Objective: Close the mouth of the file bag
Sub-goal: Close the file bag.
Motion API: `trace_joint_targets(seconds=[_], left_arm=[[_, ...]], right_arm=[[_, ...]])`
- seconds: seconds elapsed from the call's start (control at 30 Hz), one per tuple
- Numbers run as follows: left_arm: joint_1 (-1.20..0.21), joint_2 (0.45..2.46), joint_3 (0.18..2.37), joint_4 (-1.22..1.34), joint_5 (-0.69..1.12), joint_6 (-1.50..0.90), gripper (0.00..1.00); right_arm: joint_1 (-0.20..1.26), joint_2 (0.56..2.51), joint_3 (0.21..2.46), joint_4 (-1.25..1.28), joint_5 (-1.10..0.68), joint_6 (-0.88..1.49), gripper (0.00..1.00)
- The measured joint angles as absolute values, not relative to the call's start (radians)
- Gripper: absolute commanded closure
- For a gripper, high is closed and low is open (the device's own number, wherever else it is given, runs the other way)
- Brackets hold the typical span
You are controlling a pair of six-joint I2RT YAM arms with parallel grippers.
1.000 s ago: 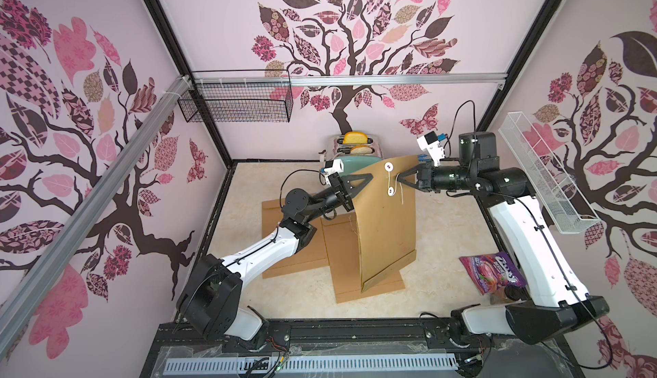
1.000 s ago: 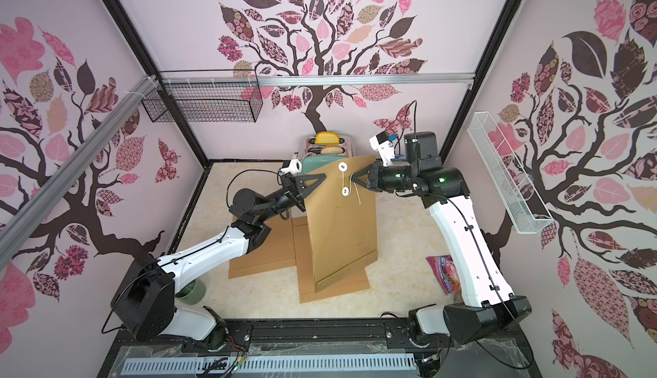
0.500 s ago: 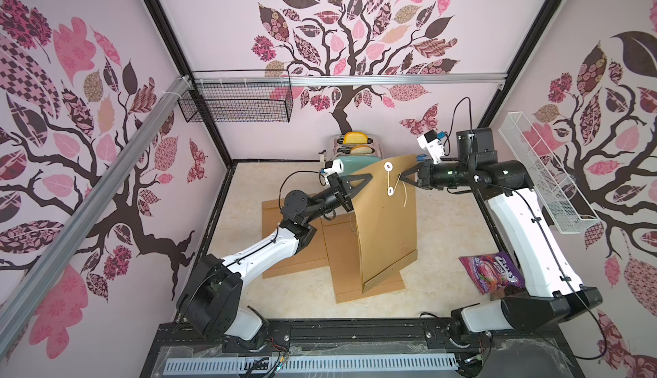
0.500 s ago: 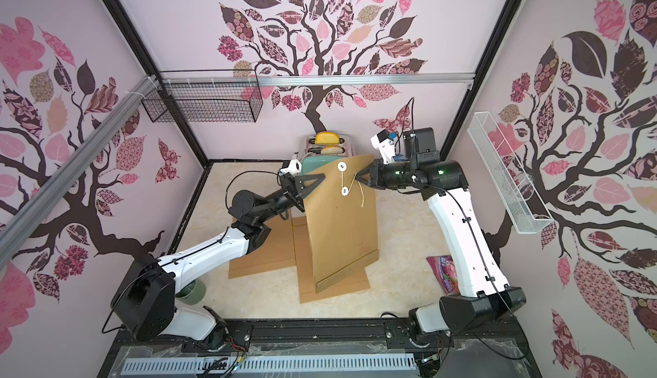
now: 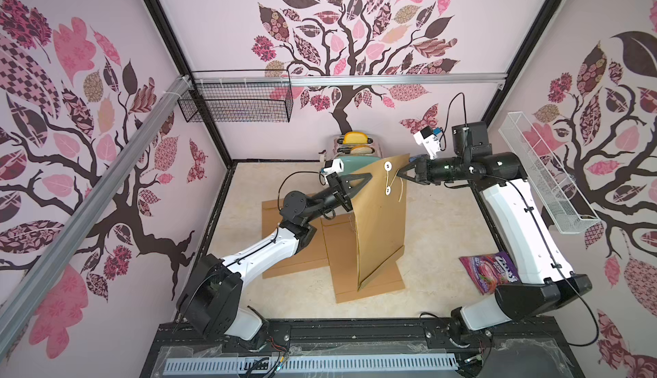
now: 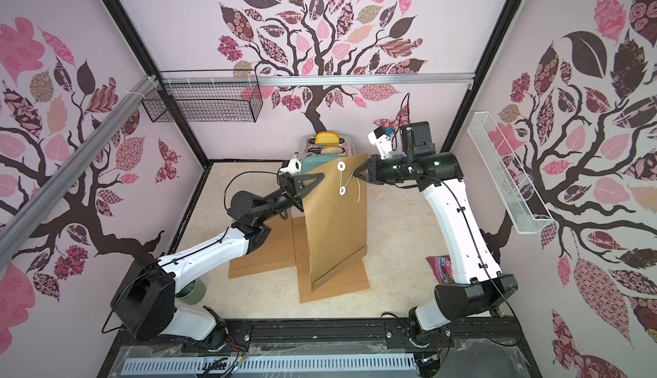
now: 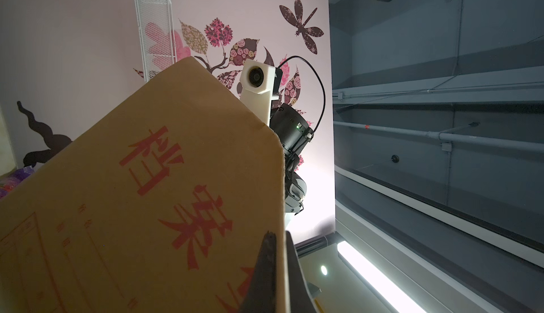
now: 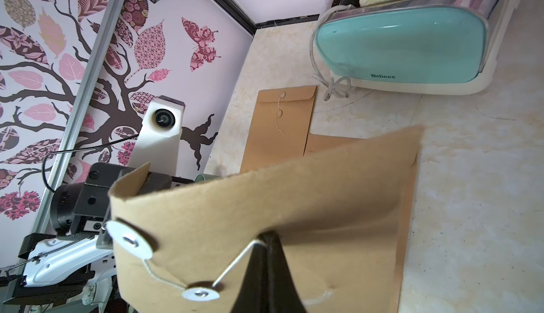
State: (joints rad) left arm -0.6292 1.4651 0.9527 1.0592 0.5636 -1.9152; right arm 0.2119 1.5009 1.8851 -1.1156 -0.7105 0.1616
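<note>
In a top view, my left gripper point(image 5: 359, 185) is clamped on the upper edge of the file bag point(image 5: 380, 230), which hangs above flat envelopes point(image 5: 384, 283). It looks light and bendy, so the edges are the place to hold. My right gripper point(image 5: 400, 178) pinches its thin string point(image 8: 235, 264), which is probably slippery, near the discs point(image 5: 388, 166).
</note>
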Motion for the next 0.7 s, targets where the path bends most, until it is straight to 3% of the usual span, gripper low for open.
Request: trace_joint_targets(seconds=[0.7], left_arm=[[-0.642,1.492,0.954,0.985,0.580,-1.877,1.00]], right_arm=[[0.219,1.492,1.921,-1.167,-0.830,0.179,1.00]])
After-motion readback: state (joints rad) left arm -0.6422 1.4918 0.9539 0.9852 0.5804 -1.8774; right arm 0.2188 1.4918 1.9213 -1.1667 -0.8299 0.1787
